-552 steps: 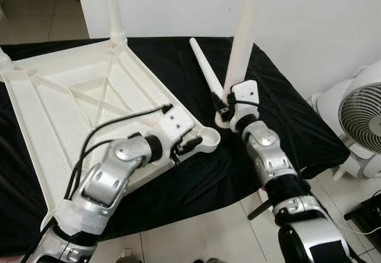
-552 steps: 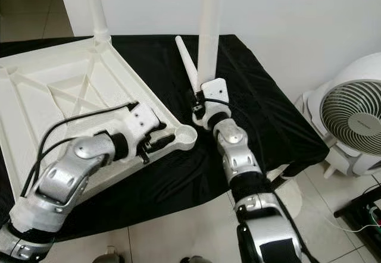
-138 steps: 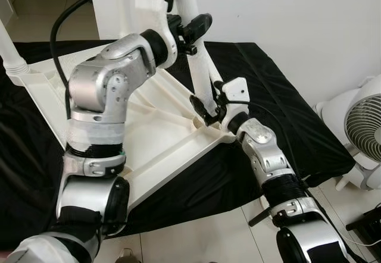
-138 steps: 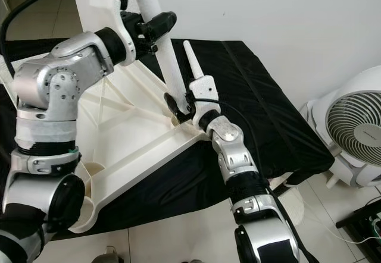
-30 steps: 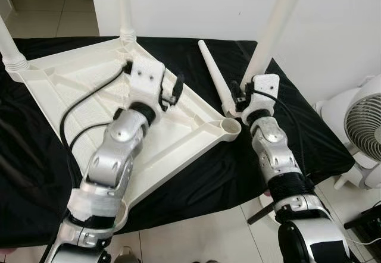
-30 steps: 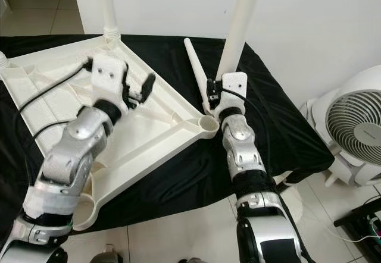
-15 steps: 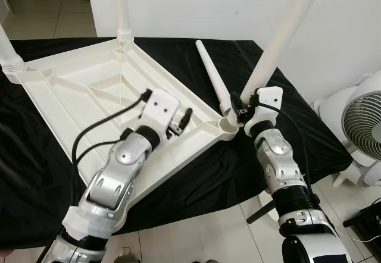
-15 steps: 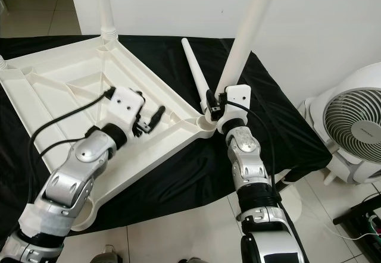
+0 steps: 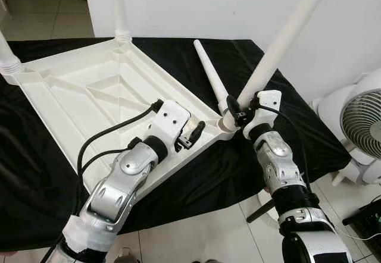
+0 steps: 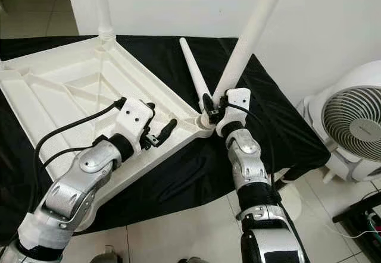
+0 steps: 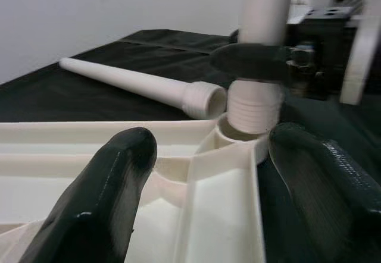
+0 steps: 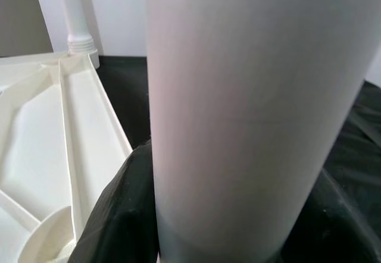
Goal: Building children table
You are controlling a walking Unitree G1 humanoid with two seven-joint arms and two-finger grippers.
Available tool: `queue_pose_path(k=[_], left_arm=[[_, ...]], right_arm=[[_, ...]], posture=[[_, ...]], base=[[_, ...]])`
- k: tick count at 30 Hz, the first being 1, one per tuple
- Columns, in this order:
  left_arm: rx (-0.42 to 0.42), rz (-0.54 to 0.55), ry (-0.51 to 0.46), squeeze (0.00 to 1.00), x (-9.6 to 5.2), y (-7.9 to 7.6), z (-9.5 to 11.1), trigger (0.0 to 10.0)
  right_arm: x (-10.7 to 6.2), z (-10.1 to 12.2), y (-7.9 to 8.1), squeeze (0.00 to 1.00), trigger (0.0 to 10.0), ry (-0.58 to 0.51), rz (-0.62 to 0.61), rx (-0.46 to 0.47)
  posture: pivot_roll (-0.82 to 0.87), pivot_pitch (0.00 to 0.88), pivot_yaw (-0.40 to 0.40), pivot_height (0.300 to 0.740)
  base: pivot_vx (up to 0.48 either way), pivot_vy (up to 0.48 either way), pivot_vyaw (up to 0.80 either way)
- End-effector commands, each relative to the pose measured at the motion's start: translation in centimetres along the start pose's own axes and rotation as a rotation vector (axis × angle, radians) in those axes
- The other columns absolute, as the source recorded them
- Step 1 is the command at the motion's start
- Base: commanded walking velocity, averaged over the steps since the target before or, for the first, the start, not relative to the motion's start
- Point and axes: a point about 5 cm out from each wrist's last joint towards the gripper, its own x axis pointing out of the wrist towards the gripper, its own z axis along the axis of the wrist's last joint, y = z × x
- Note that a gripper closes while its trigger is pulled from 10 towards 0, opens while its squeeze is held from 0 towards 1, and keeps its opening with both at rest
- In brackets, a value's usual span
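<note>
The white table top (image 9: 89, 90) lies upside down on a black cloth, with two legs (image 9: 122, 13) standing in its far corners. My right gripper (image 9: 240, 110) is shut on a third white leg (image 9: 286, 37), which leans to the right. Its threaded end (image 11: 255, 111) rests at the near corner socket (image 9: 228, 122). My left gripper (image 9: 191, 137) is open just left of that socket, its fingers (image 11: 113, 185) either side of the table's rim (image 11: 220, 197). Another loose leg (image 9: 209, 78) lies on the cloth behind the socket.
The black cloth (image 9: 280, 126) covers a low surface whose front edge is nearer to me than the socket. A white fan (image 9: 363, 126) stands on the tiled floor at the right. A white wall (image 9: 196, 7) runs close behind.
My left gripper has come up and toward the near corner, ending at the rim by the socket. My right gripper has carried the leg's threaded end onto the socket, and the leg leans further right.
</note>
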Motion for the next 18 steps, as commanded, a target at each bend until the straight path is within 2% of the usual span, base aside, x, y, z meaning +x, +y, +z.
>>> queue_pose_path(k=[1,12,14,18], left_arm=[[-0.031,-0.036,0.004,0.0,-0.4,-0.6,0.1,10.0],[-0.076,-0.058,0.019,0.0,-0.8,-1.1,0.2,10.0],[-0.078,-0.056,0.03,0.0,-0.7,-1.2,0.1,10.0],[-0.059,-0.031,0.065,0.0,-0.3,-0.9,-0.3,10.0]], right_arm=[[0.1,0.1,-0.6,0.0,10.0,-0.004,-0.005,-0.015],[0.0,-1.0,-0.5,0.0,10.0,0.021,0.032,0.019],[0.2,-0.3,-0.4,0.0,10.0,-0.023,0.038,0.055],[0.5,1.7,-0.6,0.0,10.0,-0.122,0.003,0.061]], posture=[[0.12,0.063,-0.085,0.74],[0.12,0.057,-0.09,0.74],[0.12,0.056,-0.091,0.74],[0.13,0.052,-0.092,0.74]], base=[[0.0,0.0,0.0],[0.0,0.0,0.0],[0.0,0.0,0.0],[0.0,0.0,0.0]])
